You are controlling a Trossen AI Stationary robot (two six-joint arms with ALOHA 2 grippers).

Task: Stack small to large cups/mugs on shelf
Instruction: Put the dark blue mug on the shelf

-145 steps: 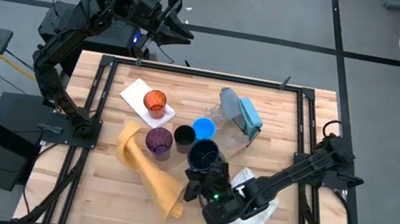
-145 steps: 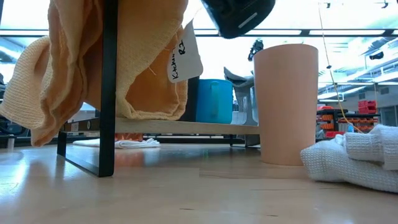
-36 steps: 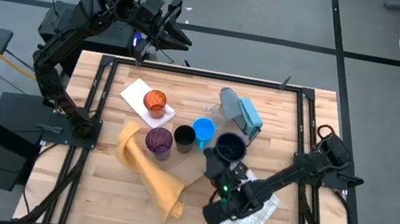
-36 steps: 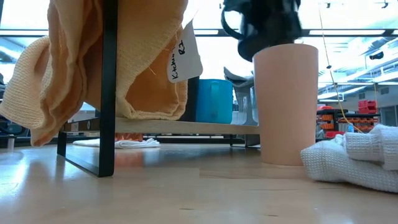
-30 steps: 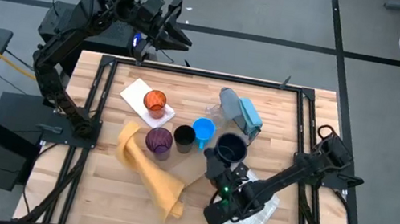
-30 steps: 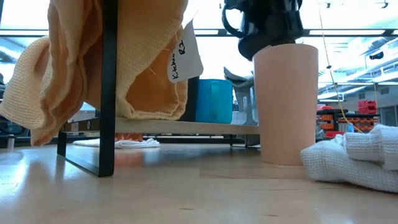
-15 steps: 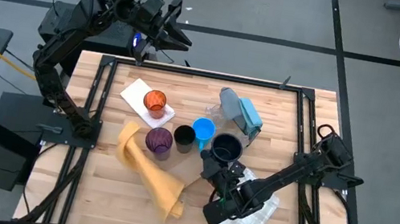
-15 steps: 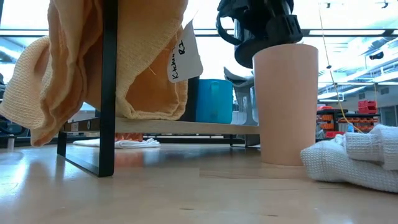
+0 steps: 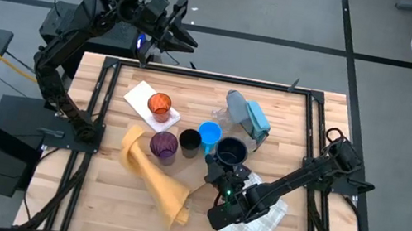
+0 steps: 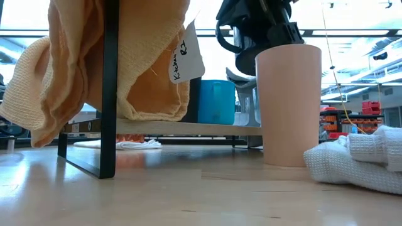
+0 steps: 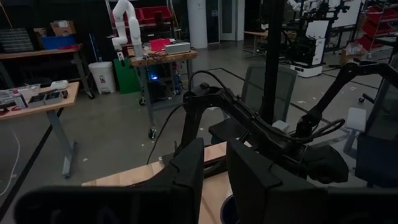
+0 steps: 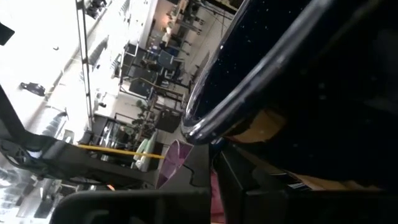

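My right gripper (image 9: pixel 221 168) is shut on the dark navy mug (image 9: pixel 234 150), held above the table beside the bright blue mug (image 9: pixel 209 134). In the low view the navy mug (image 10: pixel 254 28) hangs over a peach cup (image 10: pixel 290 103). A black cup (image 9: pixel 189 141), a purple cup (image 9: pixel 163 145) and an orange cup (image 9: pixel 159 105) stand to the left, the orange one on a white cloth. The shelf (image 10: pixel 188 128) stands near the front, draped with a yellow cloth (image 9: pixel 154 172). My left gripper (image 9: pixel 187 30) waits high beyond the far edge, open by a narrow gap (image 11: pixel 214 177). My right gripper holds the navy mug at its near side by the handle, coming roughly level from the table's near right. The fingers themselves hide the exact place of contact. The mug is lifted clear and a little tilted, mouth up, its handle (image 10: pixel 225 31) in my right gripper's fingers.
A blue-grey folded cloth (image 9: pixel 250 114) and clear cups (image 9: pixel 224 119) lie behind the mugs. A white waffle cloth (image 9: pixel 255 224) lies under my right arm at the near right. The shelf's black post (image 10: pixel 110 88) stands near the front left.
My right gripper has turned at the wrist and carried the navy mug slightly toward the table's far edge and right. The mug has turned with it. It stays lifted clear.
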